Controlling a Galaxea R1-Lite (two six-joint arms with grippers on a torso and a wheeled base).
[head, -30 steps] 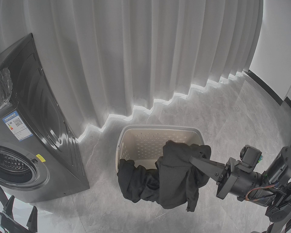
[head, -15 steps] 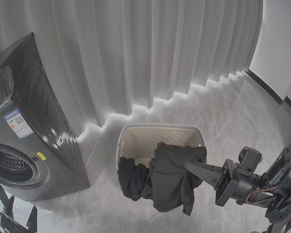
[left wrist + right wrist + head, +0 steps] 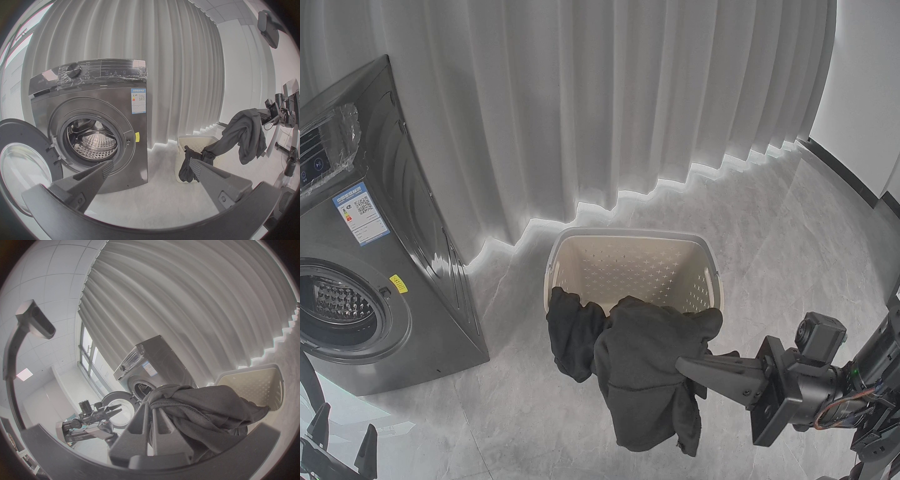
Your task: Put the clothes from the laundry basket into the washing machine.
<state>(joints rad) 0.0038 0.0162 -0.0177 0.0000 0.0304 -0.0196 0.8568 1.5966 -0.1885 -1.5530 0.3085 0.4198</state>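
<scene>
Clothes of dark, limp knit fabric (image 3: 647,369), pinched near one edge by the right gripper (image 3: 682,364), jaws closed flat on a fold with no gap to be seen between them. Hanging mostly below and ahead of those jaws in a loose bunch, clear of the grey stone-look floor (image 3: 519,406). Trailing from the bunch, away from the jaws, a narrower stretch of the same dark cloth back to a lump draped over the rim nearest the jaws of the cream perforated plastic laundry basket (image 3: 631,235). Hard to say whether one long garment or two caught together.

Likely light, soft and shapeless: no stiffness to push with, prone to swing, stretch and snag on the rim while the trailing end lies over it. Not fragile, not slippery; a pinch on a thick fold probably firm enough. Best taken by bunched cloth near the middle rather than a sleeve end, to keep the hanging length short.

Counted: one basket; one dark grey front-loading washing machine (image 3: 375,262), well apart from the closed jaws and out ahead of their tips, round door (image 3: 22,162) swung open off the steel drum (image 3: 93,142). Left gripper (image 3: 150,164) low before the machine, jaws spread wide, holding nothing. Two grippers in all. Behind everything, one white pleated curtain (image 3: 581,112).
</scene>
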